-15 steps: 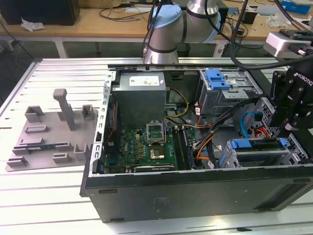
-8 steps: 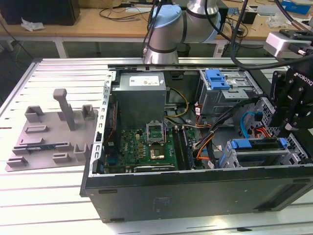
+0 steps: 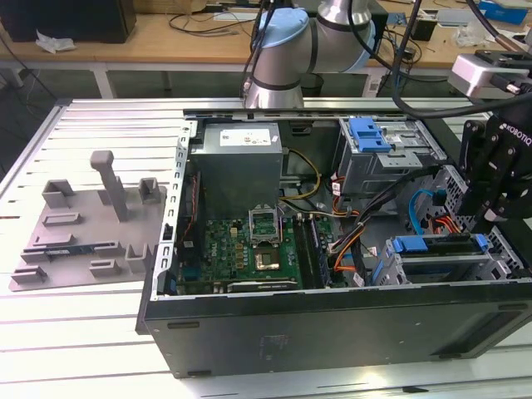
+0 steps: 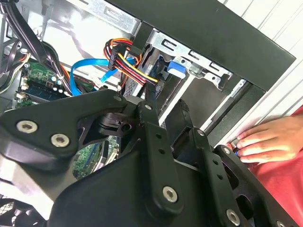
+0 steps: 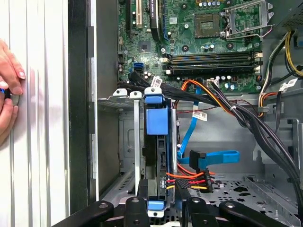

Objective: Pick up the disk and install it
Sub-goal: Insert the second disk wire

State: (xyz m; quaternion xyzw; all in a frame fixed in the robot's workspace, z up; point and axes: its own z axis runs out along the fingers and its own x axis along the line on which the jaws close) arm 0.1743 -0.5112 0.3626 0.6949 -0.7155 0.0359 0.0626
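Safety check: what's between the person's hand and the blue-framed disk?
In the first wrist view, bare table slats, then the case's black wall, separate the hand from the disk.

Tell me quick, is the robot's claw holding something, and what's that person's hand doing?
Gripper: above the disk seated in its bay; part open.
Person's hand: resting on the table surface beside the case.

Bright, even light; slatted-table glare
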